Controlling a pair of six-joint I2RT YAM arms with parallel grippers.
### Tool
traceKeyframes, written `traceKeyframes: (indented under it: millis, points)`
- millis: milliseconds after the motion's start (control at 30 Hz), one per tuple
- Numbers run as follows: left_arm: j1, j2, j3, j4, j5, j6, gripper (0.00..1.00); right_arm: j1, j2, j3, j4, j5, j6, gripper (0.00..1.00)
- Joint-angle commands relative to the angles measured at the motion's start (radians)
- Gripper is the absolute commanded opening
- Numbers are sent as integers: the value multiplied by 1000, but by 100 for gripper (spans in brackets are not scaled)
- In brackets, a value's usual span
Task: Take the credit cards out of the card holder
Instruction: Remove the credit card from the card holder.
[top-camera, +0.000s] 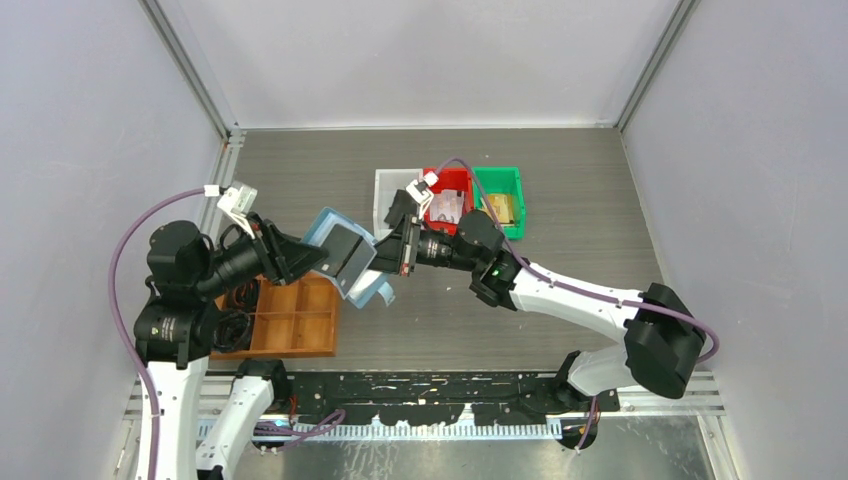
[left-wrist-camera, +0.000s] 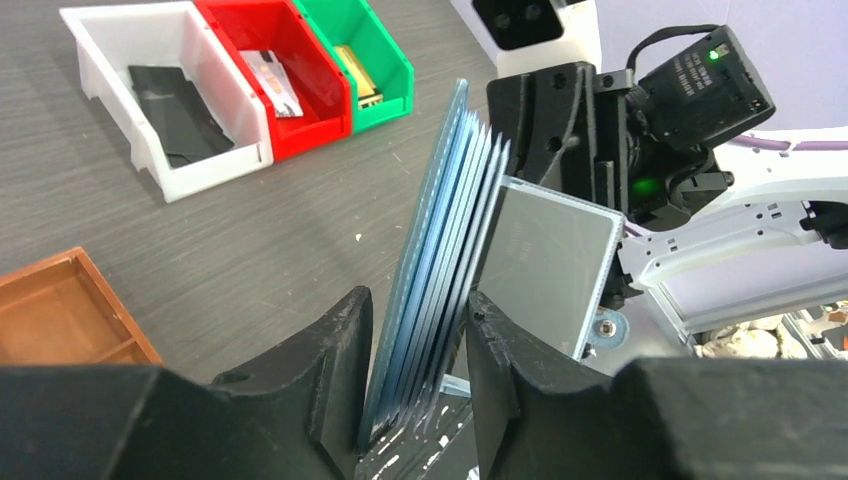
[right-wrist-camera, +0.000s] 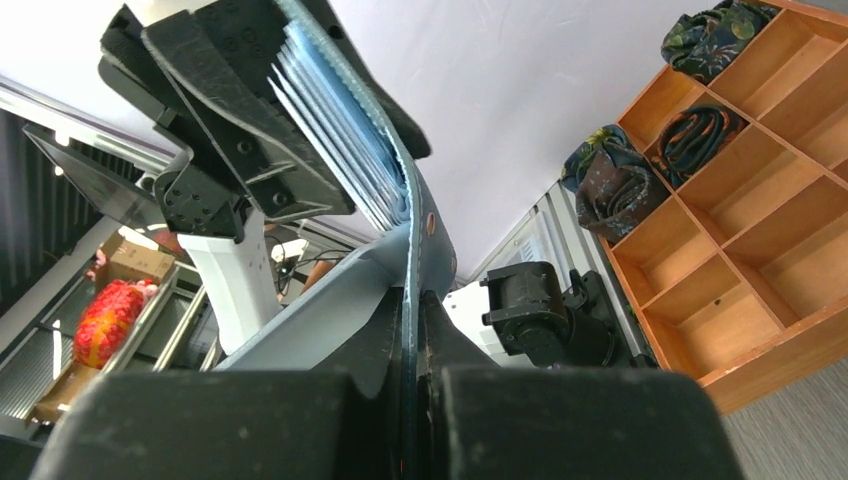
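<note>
The teal-blue card holder (top-camera: 330, 228) is held in the air between both arms. My left gripper (top-camera: 318, 255) is partly open around its fanned pale blue leaves (left-wrist-camera: 440, 230), fingers (left-wrist-camera: 320, 370) on either side. My right gripper (top-camera: 385, 255) is shut on the holder's opened grey flap (left-wrist-camera: 550, 265), seen as a thin teal edge between its jaws (right-wrist-camera: 412, 330). I cannot tell cards from leaves inside the holder (right-wrist-camera: 340, 120). A black card (left-wrist-camera: 180, 100) lies in the white bin and a pale card (left-wrist-camera: 272, 82) in the red bin.
White (top-camera: 385, 195), red (top-camera: 455, 185) and green (top-camera: 505, 185) bins stand side by side behind the grippers. A brown wooden compartment tray (top-camera: 290, 320) sits under the left arm, with dark rolled items in some compartments (right-wrist-camera: 690, 130). Grey walls enclose the table.
</note>
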Motion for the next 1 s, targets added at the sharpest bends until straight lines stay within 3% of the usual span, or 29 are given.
traceKeyframes:
  millis: [0, 400, 567, 700, 800, 900, 967]
  points:
    - [5, 7, -4, 7, 21, -10, 40, -2, -66, 14, 125, -21, 5, 2]
    - [5, 47, -42, 179, 362, -238, 39, 1, -50, 24, 184, -69, 28, 2]
    - [6, 52, -32, 175, 349, -215, 25, 3, -59, 11, 211, -81, 30, 2]
    - [6, 47, -12, 131, 256, -155, 10, 3, -69, 0, 212, -84, 26, 3]
    - [6, 28, 8, 118, 188, -123, 1, 3, -80, -3, 166, -87, 11, 21]
    - [5, 19, 37, 113, 154, -97, 0, -4, -131, -1, 38, -113, -54, 39]
    - [5, 14, 56, 90, 134, -62, 0, -19, -183, 15, -111, -153, -138, 42]
